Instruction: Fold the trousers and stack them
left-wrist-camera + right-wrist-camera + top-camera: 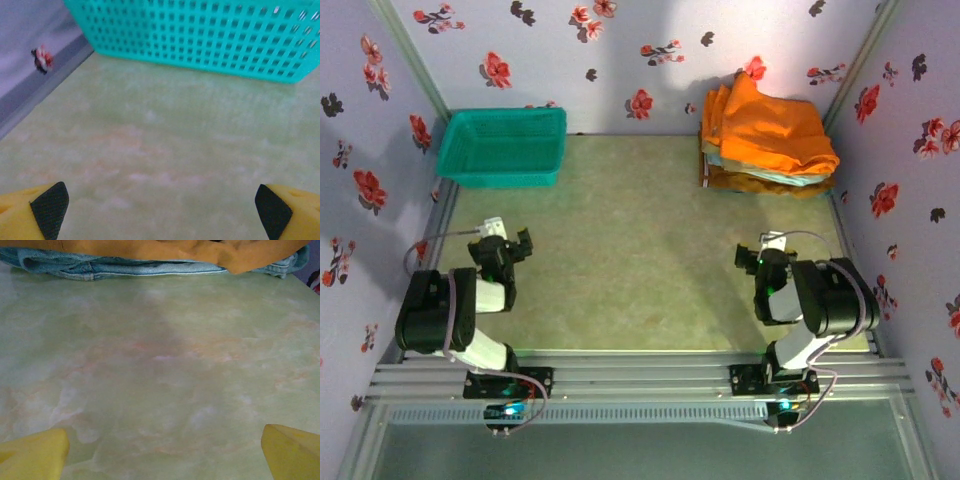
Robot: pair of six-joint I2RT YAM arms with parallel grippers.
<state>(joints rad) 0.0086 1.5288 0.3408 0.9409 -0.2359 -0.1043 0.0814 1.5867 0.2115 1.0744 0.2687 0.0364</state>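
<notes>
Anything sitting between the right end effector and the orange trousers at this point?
Nothing: bare table runs from the open right end effector to the trousers, as the right wrist and top external views both show.

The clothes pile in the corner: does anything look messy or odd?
Only slightly. The orange trousers lie folded on top, but loosely: their far edge bunches up against the back wall and their near edge droops over the light blue denim garment beneath. Nothing looks spilled or damaged.
</notes>
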